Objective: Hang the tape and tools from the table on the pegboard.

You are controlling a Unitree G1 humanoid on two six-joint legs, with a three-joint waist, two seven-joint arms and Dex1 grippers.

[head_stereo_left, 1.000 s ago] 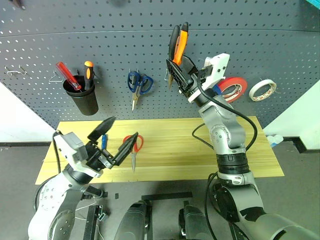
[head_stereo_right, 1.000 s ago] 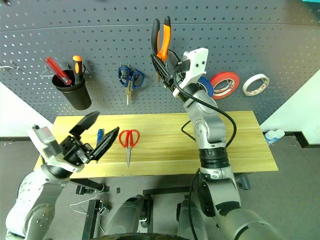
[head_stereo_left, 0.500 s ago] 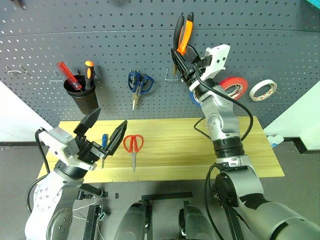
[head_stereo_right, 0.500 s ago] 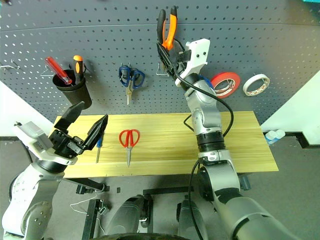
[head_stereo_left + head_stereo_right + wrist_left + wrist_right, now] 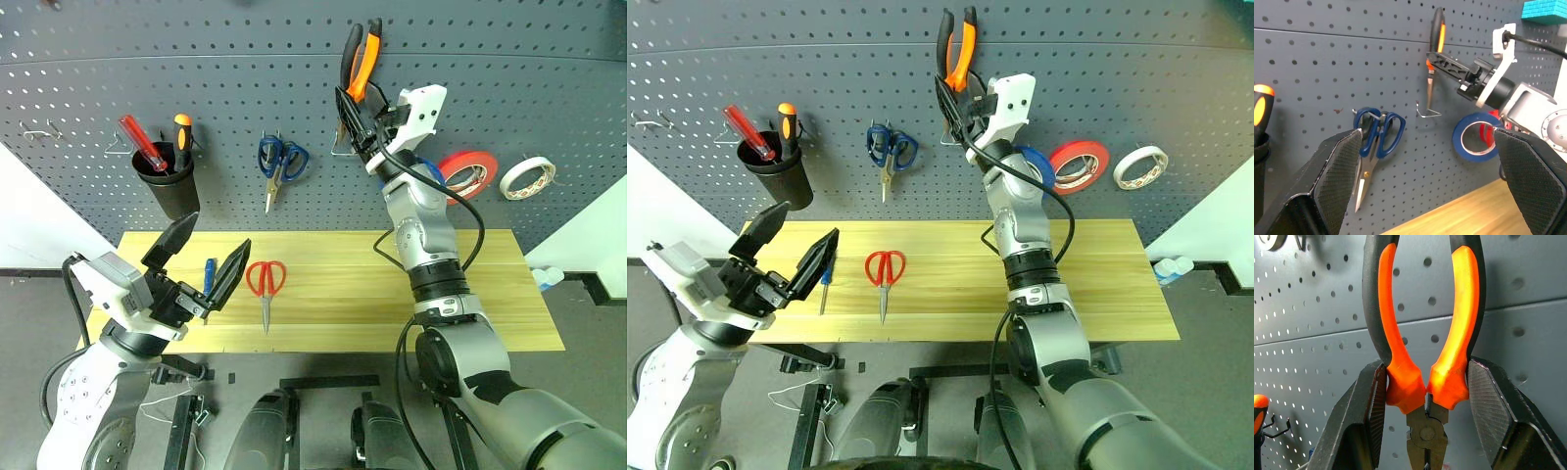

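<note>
My right gripper (image 5: 359,110) is raised against the dark grey pegboard (image 5: 216,88) and is shut on the pliers (image 5: 359,59). In the right wrist view its fingers (image 5: 1371,416) clamp the orange-and-black handles just above the pivot, with the handles pointing up. A bare metal hook (image 5: 1429,113) sticks out just below the pliers' nose. The blue tape (image 5: 1034,166) hangs on the board behind my right forearm. Red-handled scissors (image 5: 265,281) and the small blue-handled screwdriver (image 5: 208,277) lie on the wooden table (image 5: 343,313). My left gripper (image 5: 217,232) hovers open over the table's left end, near the screwdriver, holding nothing.
A black cup (image 5: 173,196) holding a red and an orange-black screwdriver hangs at the board's left. Blue-handled scissors (image 5: 279,162) hang beside it. A red-orange roll (image 5: 468,174) and a white roll (image 5: 526,176) hang at the right. Bare hooks (image 5: 34,132) stand at the far left.
My right gripper has carried the pliers a little higher and closer to the pegboard, turning them more upright. The left gripper has stayed open and has moved a little to the left. The view has shifted slightly.
</note>
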